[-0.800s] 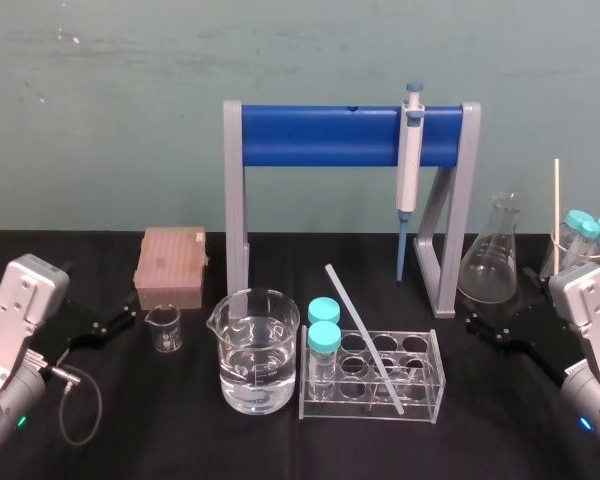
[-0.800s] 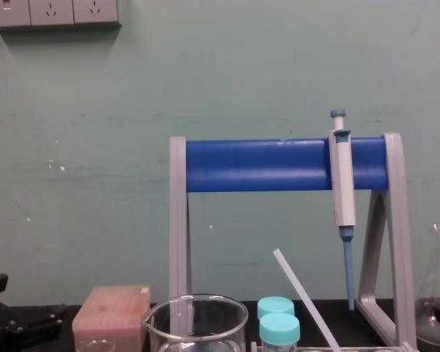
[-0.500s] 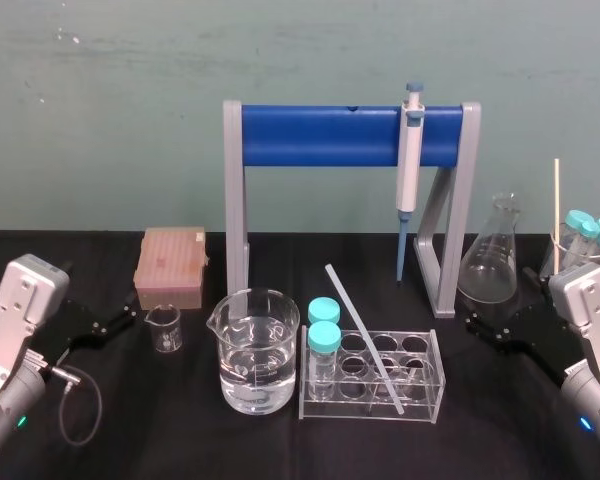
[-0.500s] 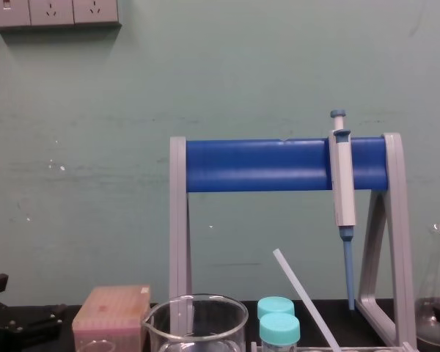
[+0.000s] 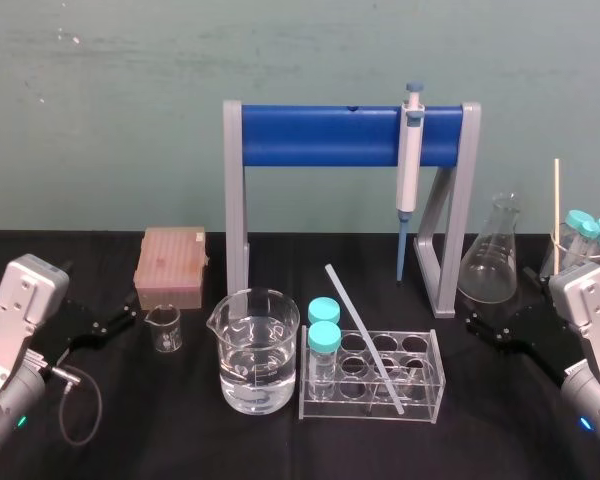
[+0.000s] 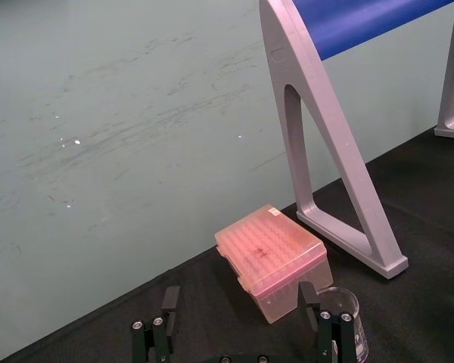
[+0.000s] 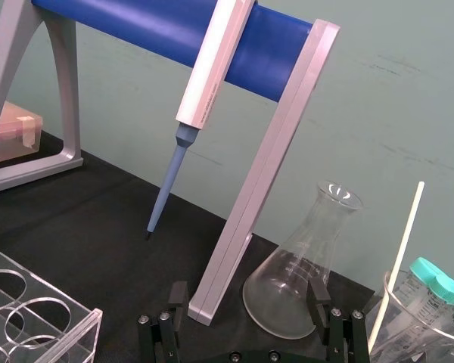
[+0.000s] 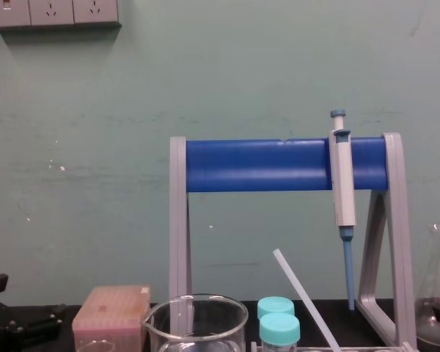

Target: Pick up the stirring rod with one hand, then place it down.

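The stirring rod point(image 5: 365, 338) is in the middle of the table, near the robot. It leans in the clear rack point(image 5: 430, 400), with its top end tipped left and far. It looks thin, light and stiff, maybe glass, so it could slip or snap. The bare top half looks like the best spot for a gentle pinch.

The left gripper point(image 6: 239, 290) waits at the left edge and the right gripper point(image 7: 247, 287) at the right edge. Both have fingers spread wide and hold nothing.

The black table point(image 5: 180, 440) is crowded. A beaker of water point(image 5: 257, 350) and two blue-capped tubes point(image 5: 323, 335) stand just left of the rod. A green wall point(image 5: 100, 100) is behind.
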Robot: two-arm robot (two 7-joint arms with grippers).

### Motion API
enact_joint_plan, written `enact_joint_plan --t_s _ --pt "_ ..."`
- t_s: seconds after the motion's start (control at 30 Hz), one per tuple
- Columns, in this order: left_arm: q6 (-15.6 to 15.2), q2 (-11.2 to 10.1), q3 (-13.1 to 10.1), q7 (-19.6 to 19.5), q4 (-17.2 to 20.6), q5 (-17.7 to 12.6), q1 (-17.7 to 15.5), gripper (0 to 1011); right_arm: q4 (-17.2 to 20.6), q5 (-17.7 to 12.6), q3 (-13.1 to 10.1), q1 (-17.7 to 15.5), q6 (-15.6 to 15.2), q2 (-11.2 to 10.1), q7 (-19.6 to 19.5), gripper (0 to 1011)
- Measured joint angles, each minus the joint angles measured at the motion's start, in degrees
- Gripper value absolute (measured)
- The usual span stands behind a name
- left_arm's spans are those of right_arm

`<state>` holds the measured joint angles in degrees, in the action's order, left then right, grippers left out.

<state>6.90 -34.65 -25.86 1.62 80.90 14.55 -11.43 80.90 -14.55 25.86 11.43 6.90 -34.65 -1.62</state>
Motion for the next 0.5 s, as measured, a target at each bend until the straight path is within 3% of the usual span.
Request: enact_joint_plan --t_s 0.5 --pt "0.0 0.0 0.0 0.0 0.0 0.0 0.0 1000 0.0 0.0 0.0 0.0 0.0 0.0 0.0 1003"
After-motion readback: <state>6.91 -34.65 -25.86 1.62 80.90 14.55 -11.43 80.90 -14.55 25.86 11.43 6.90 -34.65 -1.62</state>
